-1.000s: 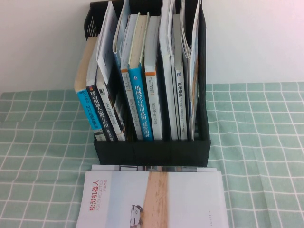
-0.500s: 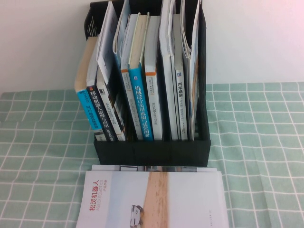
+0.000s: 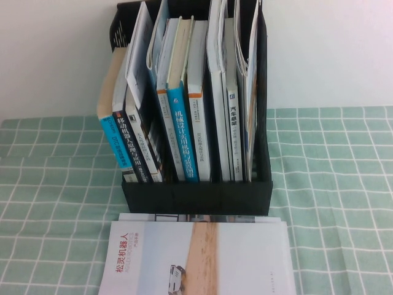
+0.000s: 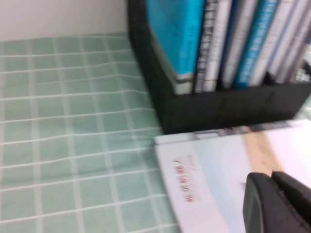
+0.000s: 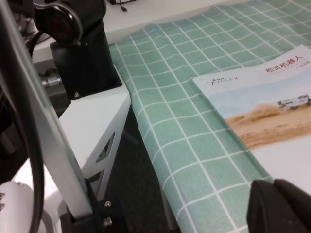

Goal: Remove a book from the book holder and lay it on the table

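One book, the white softcover with the red title and the tan stripe, already lies flat on the worktop at six o'clock from the book holder, its far edge just beside the holder's low front wall. From my seat that reads as the laying-down step done, or all but done; I judge the task to be at its close, with only the arms to clear. My high view shows neither arm over the cloth. On the left wrist view the left gripper is held high above the table, jaws drawn together with nothing between them, as far as I can see. On the right wrist view the right gripper sits out by the edge of the worktop, close to the book's corner, jaws closed and holding nothing; past the cloth I see a white bracket and a black motor housing of the rig. Remaining books stand upright or leaning in the holder's slots, untouched. My next move, I think, is simply to lift both arms straight away from the cover, then check that the book lies square and fully on the cloth.
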Available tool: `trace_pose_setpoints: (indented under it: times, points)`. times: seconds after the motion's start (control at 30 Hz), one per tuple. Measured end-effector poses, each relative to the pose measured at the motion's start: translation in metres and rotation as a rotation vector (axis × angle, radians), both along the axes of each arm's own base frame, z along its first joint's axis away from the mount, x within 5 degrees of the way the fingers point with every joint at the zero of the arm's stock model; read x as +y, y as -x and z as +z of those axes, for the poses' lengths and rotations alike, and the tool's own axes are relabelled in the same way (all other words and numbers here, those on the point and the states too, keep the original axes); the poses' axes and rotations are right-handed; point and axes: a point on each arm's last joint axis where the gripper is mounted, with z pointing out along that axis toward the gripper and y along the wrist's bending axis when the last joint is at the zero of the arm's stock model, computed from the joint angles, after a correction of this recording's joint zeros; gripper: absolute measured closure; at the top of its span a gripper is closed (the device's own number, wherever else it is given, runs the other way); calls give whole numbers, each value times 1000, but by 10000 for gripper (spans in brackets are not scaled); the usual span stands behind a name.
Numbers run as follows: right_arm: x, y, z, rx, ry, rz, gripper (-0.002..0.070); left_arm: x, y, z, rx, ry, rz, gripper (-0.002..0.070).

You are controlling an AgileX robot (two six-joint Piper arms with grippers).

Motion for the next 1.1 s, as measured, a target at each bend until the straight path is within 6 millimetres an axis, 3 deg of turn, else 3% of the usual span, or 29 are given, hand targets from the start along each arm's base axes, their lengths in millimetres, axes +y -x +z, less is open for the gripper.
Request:
trace_pose_setpoints:
  times: [0.17, 0.3, 0.47, 0.6, 0.83, 0.93, 1.1]
  points:
    - [0, 0, -2, 5, 7, 3, 678, 10, 3, 3, -99, -5, 143, 678]
    - [0, 0, -2, 7, 7, 3, 678, 11, 9, 1, -332, 4, 179, 678]
    - [0, 0, -2, 8, 6, 3, 678, 11, 12, -24, -574, -10, 225, 678]
    - [0, 0, -2, 8, 6, 3, 678, 12, 12, -67, -523, -12, 267, 678]
    - [0, 0, -2, 9, 5, 3, 678, 12, 4, -136, -254, -41, 284, 678]
    - [0, 0, -2, 9, 5, 3, 678, 12, 3, -150, -191, -46, 286, 678]
    - [0, 0, -1, 10, 4, 3, 678, 12, 4, -151, -180, -42, 284, 678]
